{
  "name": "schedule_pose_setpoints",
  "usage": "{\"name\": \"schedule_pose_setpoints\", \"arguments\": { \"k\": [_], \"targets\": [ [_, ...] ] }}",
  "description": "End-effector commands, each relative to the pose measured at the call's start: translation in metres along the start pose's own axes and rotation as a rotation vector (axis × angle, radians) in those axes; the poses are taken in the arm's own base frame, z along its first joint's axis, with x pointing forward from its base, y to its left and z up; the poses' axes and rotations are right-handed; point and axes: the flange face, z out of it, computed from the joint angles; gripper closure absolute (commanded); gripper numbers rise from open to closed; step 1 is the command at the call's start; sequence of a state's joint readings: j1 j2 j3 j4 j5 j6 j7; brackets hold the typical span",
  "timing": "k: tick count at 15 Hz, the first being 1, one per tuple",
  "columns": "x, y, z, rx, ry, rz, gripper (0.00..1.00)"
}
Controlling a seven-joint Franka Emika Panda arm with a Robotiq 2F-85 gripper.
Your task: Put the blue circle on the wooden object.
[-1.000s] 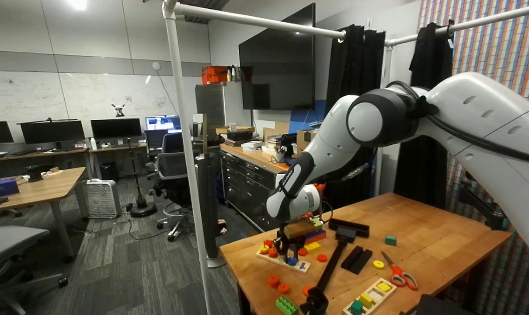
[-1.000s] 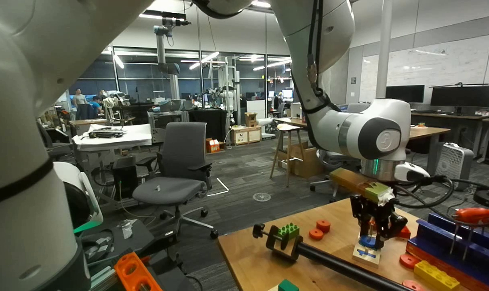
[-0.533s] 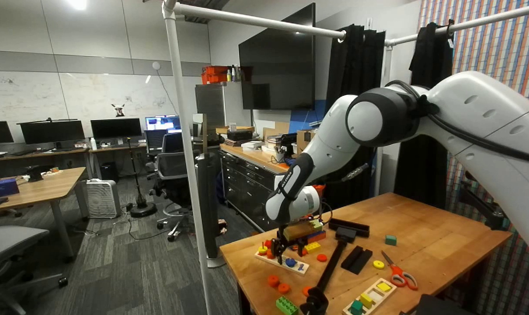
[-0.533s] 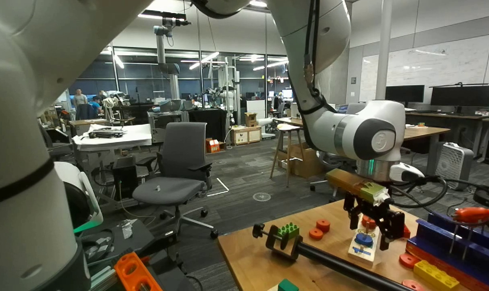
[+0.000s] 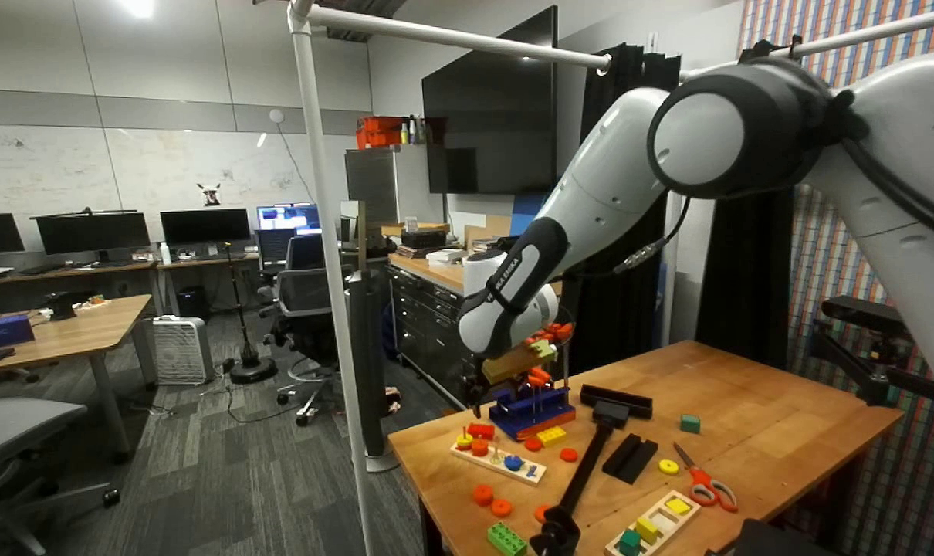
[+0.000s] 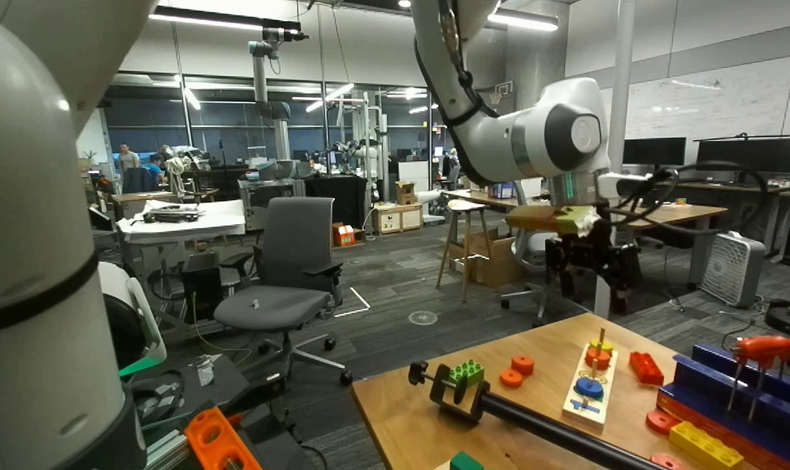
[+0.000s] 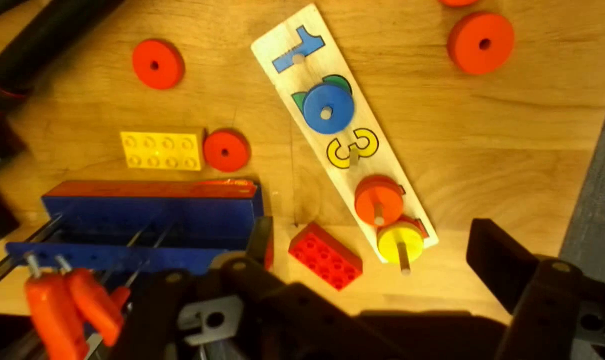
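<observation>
Across the bottom of the wrist view, the claw [image 7: 371, 240] stands spread wide, holding nothing, having just risen clear of the board [image 7: 367, 166]. In the upper middle, the blue circle [image 7: 338, 101] stays seated around a peg [image 7: 326, 113], so the task looks done.

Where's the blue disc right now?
In the wrist view, the blue disc is just right of centre in the upper half, threaded on a peg of the wooden number board, between the printed blue 1 and yellow 3.
</observation>
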State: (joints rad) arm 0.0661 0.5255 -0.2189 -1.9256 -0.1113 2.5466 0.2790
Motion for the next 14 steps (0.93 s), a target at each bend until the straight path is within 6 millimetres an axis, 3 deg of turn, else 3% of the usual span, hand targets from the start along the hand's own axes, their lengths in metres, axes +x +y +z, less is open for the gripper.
{"name": "schedule_pose_setpoints", "arguments": {
  "k": [1,8,14],
  "targets": [
    [-0.033,0.002,-0.074,-0.041,0.051,0.053,0.00],
    [-0.104,0.010,-0.185,-0.104,0.155,0.172,0.00],
    [-0.182,0.028,-0.258,-0.079,0.200,0.236,0.00]
  ]
}}
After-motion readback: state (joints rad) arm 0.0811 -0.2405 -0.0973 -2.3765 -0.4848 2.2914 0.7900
